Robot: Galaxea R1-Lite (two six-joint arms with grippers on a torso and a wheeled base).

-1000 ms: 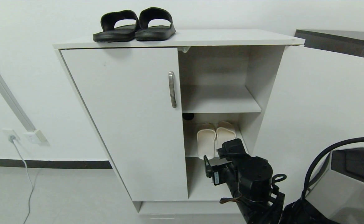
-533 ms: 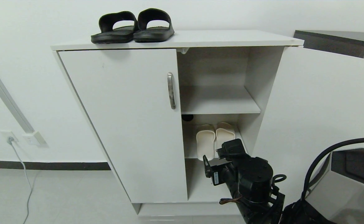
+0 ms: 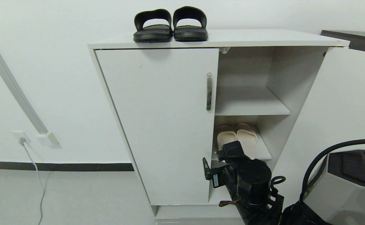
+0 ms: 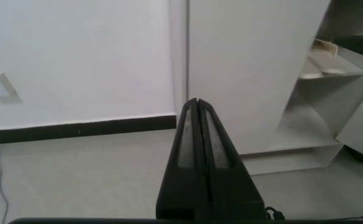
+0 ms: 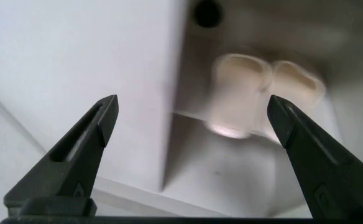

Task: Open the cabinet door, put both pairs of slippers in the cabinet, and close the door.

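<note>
The right pincer (image 5: 192,102) is spread and empty, near the cream slippers (image 3: 237,137) inside the cabinet (image 3: 263,36). The left pincer (image 4: 197,109) is pressed together. 2 black slippers (image 3: 170,26) sit on top.

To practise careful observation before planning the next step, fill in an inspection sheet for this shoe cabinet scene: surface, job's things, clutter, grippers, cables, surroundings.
surface: white cabinet top, carrying one pair of slippers.
job's things: black slippers side by side on the cabinet top, above the shut left door; cream slippers on the lower shelf inside; right door open.
clutter: nothing seen.
grippers: left gripper shut, empty, away from the cabinet; right gripper open, empty, in front of the cream slippers.
cables: grey cord hanging from a wall socket to the floor.
surroundings: white wall, dark skirting strip, pale floor.
</note>
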